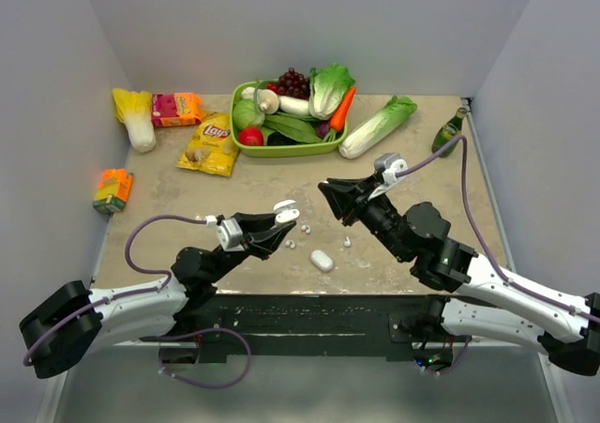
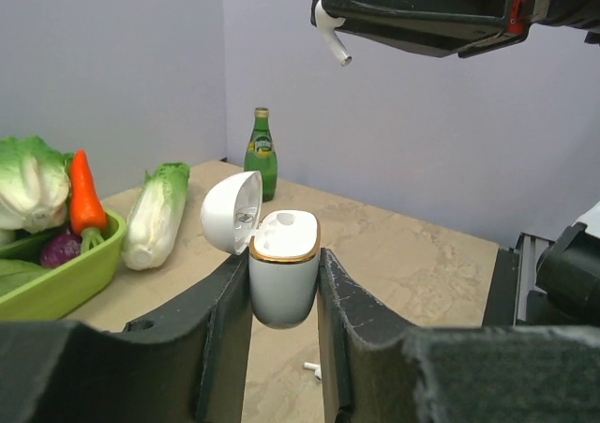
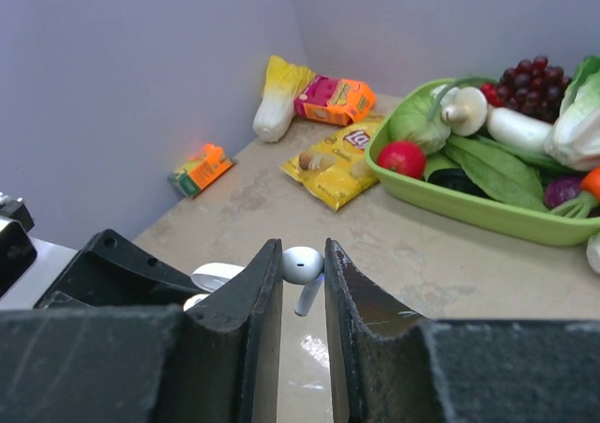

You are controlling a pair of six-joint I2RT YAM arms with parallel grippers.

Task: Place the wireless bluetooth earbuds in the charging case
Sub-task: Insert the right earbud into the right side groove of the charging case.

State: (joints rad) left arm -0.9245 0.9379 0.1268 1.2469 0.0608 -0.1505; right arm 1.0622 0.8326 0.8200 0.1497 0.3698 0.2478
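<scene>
My left gripper (image 1: 279, 224) is shut on an open white charging case (image 2: 284, 264) with a gold rim. It holds the case upright above the table with the lid (image 2: 232, 211) tipped back. My right gripper (image 1: 327, 194) is shut on one white earbud (image 3: 302, 265), stem pointing down. That earbud (image 2: 328, 34) hangs above and just right of the case in the left wrist view. Loose earbuds (image 1: 291, 245) (image 1: 347, 241) (image 1: 306, 227) lie on the table between the arms, and one (image 2: 312, 370) shows under the case. A second, closed white case (image 1: 322, 260) lies near the front.
A green basket (image 1: 281, 148) of vegetables stands at the back. Beside it are a chips bag (image 1: 209, 144), a cabbage (image 1: 377, 126) and a green bottle (image 1: 448, 132). An orange carton (image 1: 112, 189), another cabbage (image 1: 136, 118) and a pink packet (image 1: 176, 109) lie at the left.
</scene>
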